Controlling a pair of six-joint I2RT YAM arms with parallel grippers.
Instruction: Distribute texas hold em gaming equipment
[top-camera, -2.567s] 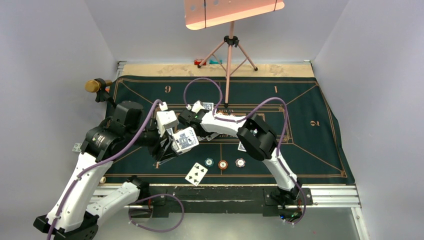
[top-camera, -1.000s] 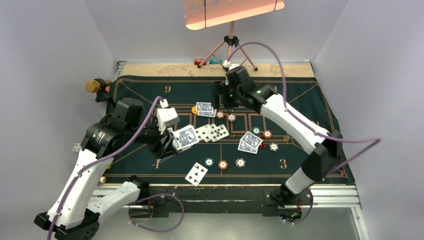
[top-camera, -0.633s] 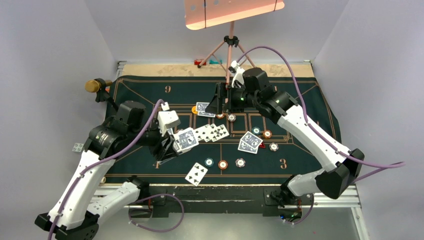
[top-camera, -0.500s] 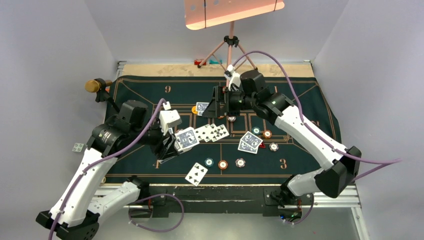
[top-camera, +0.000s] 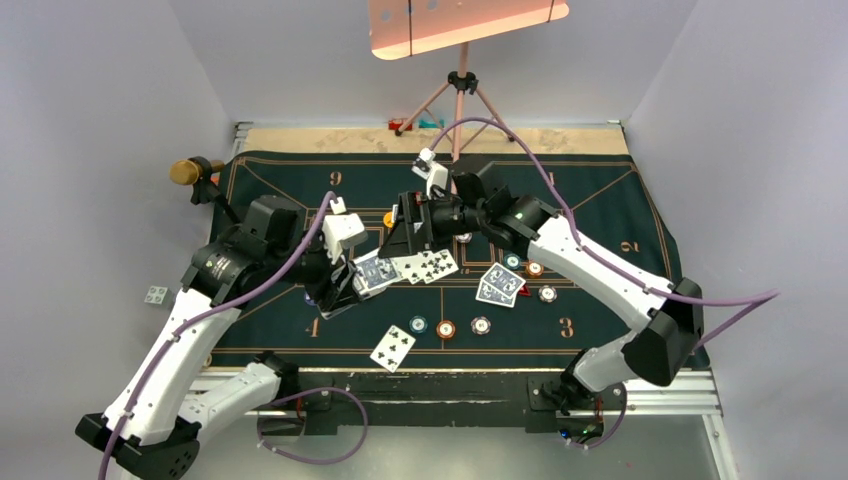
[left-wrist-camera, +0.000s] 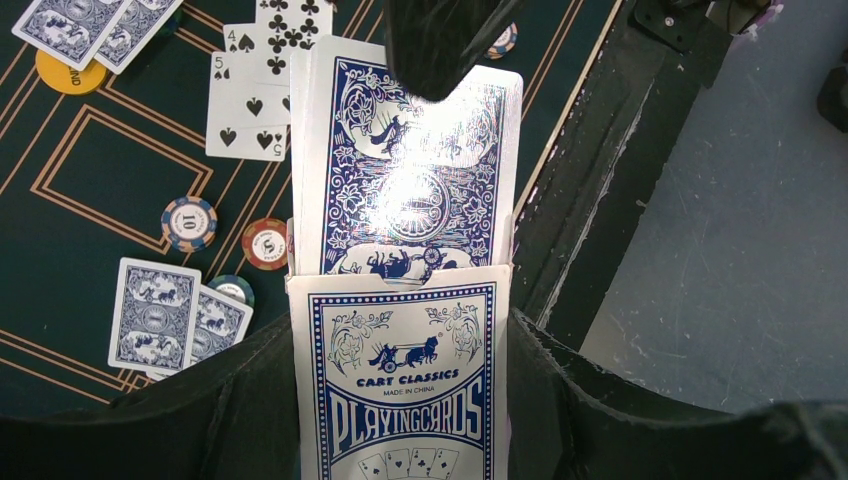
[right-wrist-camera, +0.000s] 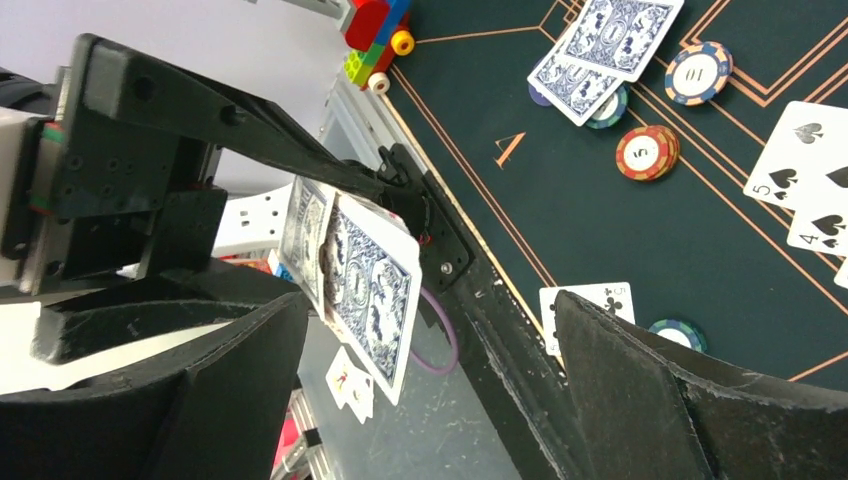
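Note:
My left gripper (top-camera: 352, 281) is shut on a blue and white playing-card box (left-wrist-camera: 400, 395), held above the mat's left half. Blue-backed cards (left-wrist-camera: 415, 180) stick out of the box's open end. My right gripper (top-camera: 408, 236) is open just beyond the deck, and one of its fingers (left-wrist-camera: 440, 40) overlaps the top card's far edge. In the right wrist view the deck (right-wrist-camera: 365, 285) stands between that gripper's spread fingers (right-wrist-camera: 230, 370). On the mat lie a face-up row of cards (top-camera: 427, 265), a face-down pair (top-camera: 500, 283), a five of clubs (top-camera: 393, 347) and chips (top-camera: 446, 328).
The dark green felt mat (top-camera: 600, 230) covers the table. A pink tripod (top-camera: 460, 100) stands at the back centre, with toy blocks (top-camera: 415, 124) beside it. A brass-coloured knob (top-camera: 185, 172) is at the mat's far left corner. More chips (top-camera: 535, 268) lie right of centre.
The right arm has swung from the far centre leftward and nearer, up to the deck, with its jaws spread a little wider. The left arm has shifted slightly, still holding the card box.

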